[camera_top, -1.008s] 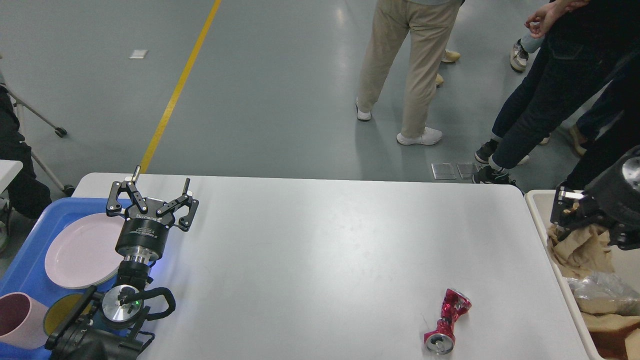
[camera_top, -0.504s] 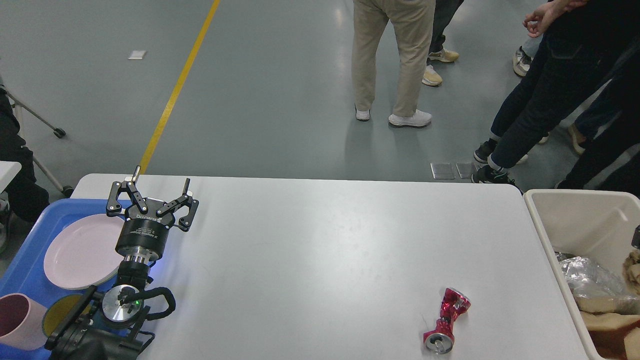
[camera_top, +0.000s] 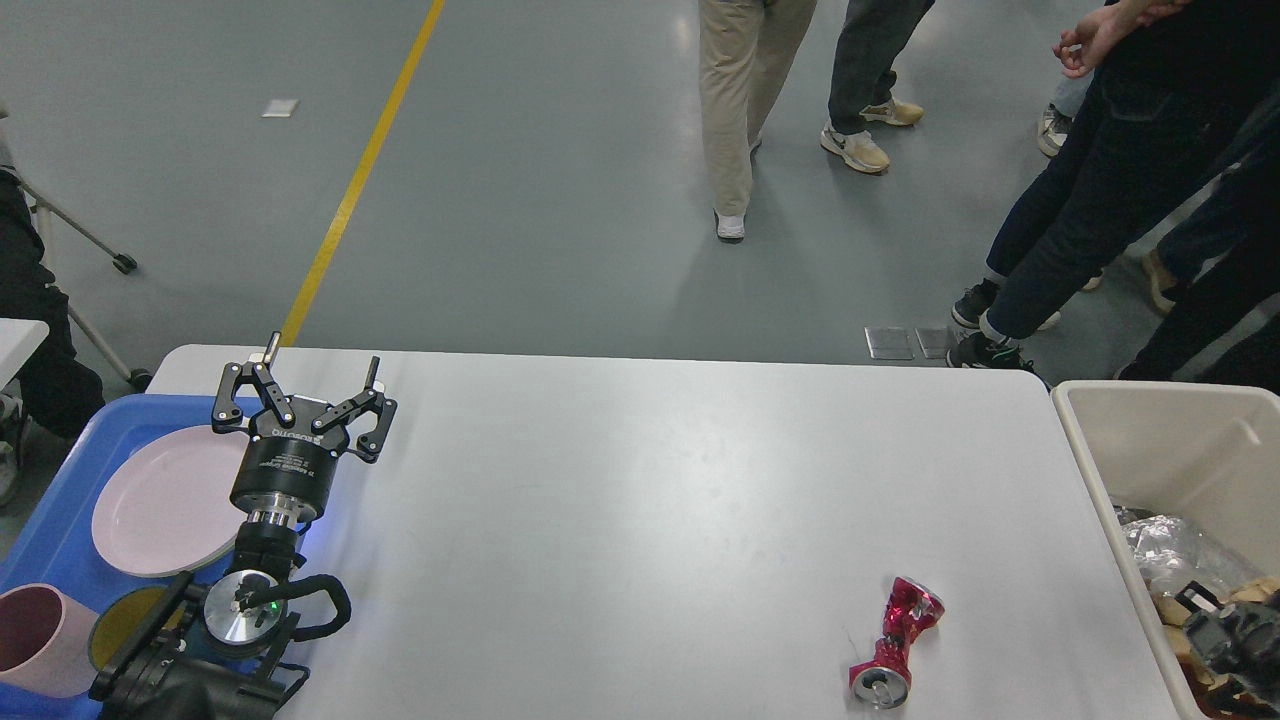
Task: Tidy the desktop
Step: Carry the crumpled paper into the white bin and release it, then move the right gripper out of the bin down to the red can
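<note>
Desktop bare save a crushed can near its front right. Left gripper spread wide, empty. Right gripper low over the bin, state indiscernible. Risk: can rolling from a glancing pinch

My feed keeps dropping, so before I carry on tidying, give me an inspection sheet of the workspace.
Surface: white desktop, mostly bare.
Job's things: crushed red can lying on its side near the front right of the desktop.
Clutter: pink plate, pink cup and a yellow dish in the blue tray at left; foil and brown paper in the beige bin at right.
Grippers: left gripper raised over the desktop's left edge, jaws apart, empty; right gripper low over the bin, jaws unclear.
Cables: black loop on the left arm.
Surroundings: people's legs beyond the desktop; yellow floor line.
</note>
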